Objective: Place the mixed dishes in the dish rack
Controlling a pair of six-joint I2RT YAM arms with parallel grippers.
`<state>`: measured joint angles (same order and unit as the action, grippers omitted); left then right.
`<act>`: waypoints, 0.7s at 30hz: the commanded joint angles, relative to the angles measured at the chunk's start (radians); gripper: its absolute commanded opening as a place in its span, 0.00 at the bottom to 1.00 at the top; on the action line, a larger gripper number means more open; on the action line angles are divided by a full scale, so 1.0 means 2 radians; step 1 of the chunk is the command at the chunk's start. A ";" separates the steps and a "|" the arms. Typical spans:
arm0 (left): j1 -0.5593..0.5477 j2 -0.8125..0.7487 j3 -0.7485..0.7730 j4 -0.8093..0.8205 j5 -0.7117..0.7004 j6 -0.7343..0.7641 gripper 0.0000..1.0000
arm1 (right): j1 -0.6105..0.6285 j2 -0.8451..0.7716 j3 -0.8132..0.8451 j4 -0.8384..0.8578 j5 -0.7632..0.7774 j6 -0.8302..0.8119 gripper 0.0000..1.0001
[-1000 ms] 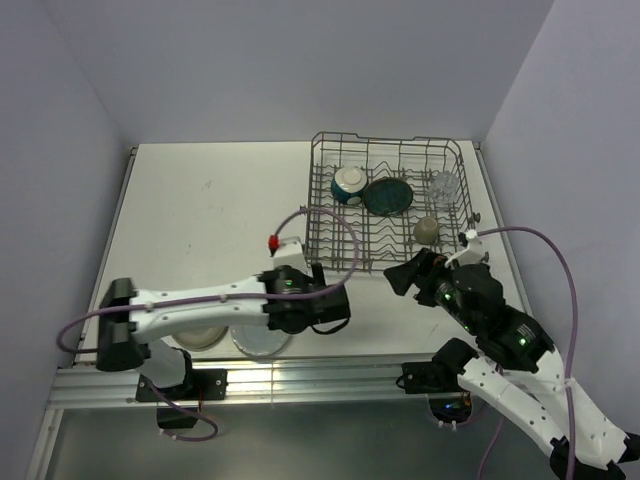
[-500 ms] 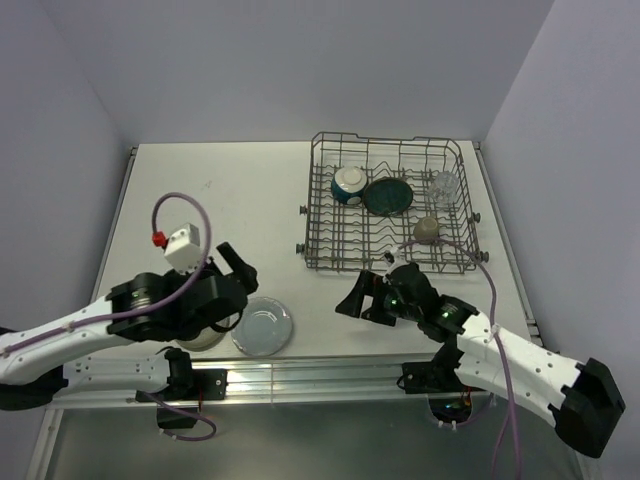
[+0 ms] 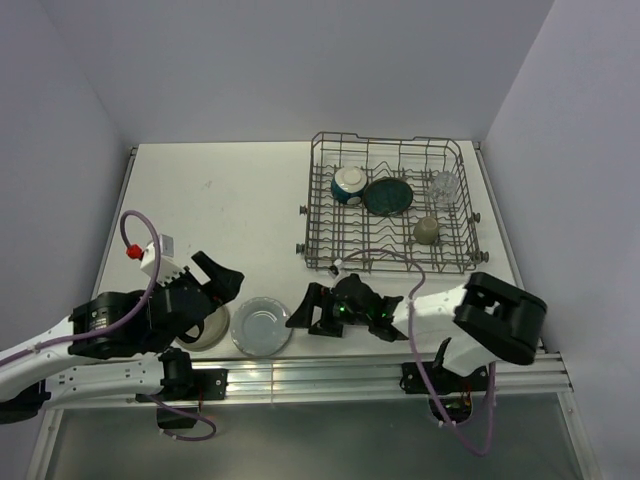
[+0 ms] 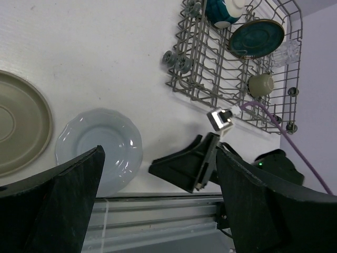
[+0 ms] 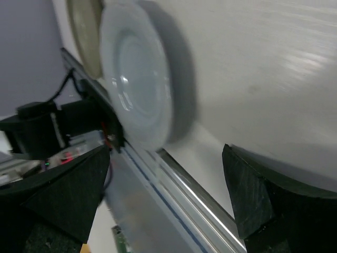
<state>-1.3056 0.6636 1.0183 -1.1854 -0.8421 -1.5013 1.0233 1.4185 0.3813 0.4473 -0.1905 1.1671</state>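
The dish rack (image 3: 322,212) stands at the far right and holds a teal-outside bowl (image 3: 348,183), a dark teal plate (image 3: 388,195), a small mug (image 3: 427,230) and a clear glass (image 3: 445,185). A pale blue plate (image 3: 262,325) lies flat near the front edge, with a grey-beige plate (image 3: 207,337) to its left, partly under my left arm. My right gripper (image 3: 303,313) is low over the table just right of the pale blue plate (image 5: 139,79), open and empty. My left gripper (image 3: 222,280) hovers open above both plates (image 4: 100,150).
The metal rail (image 3: 330,375) runs along the table's near edge just in front of both plates. The right arm's purple cable (image 3: 385,257) loops past the rack's front left corner. Walls close in the table on the left, back and right.
The left arm has pulled back to the left, uncovering the pale blue plate. The right arm has swung down and left from beside the rack to the plate's right edge.
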 commanded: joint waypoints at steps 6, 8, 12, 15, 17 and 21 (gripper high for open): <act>0.001 -0.033 -0.009 0.015 0.007 0.016 0.92 | 0.026 0.201 0.026 0.295 -0.004 0.082 0.81; 0.001 -0.040 -0.011 0.017 0.008 0.019 0.92 | 0.036 0.238 0.036 0.325 0.002 0.091 0.78; 0.001 -0.043 -0.011 0.015 0.008 0.020 0.93 | 0.051 0.282 0.055 0.367 0.008 0.101 0.39; 0.001 -0.045 -0.010 0.011 0.008 0.018 0.92 | 0.054 0.288 0.055 0.373 0.009 0.093 0.00; 0.001 -0.047 -0.011 0.009 0.009 0.019 0.92 | 0.055 0.270 0.053 0.365 0.010 0.069 0.00; 0.001 -0.053 -0.016 0.011 0.011 0.017 0.92 | 0.055 0.204 0.068 0.275 0.006 0.001 0.00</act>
<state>-1.3056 0.5705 0.9974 -1.1759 -0.8238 -1.4818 1.1233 1.9385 0.4896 1.1385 -0.1783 1.2896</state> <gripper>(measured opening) 0.926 0.039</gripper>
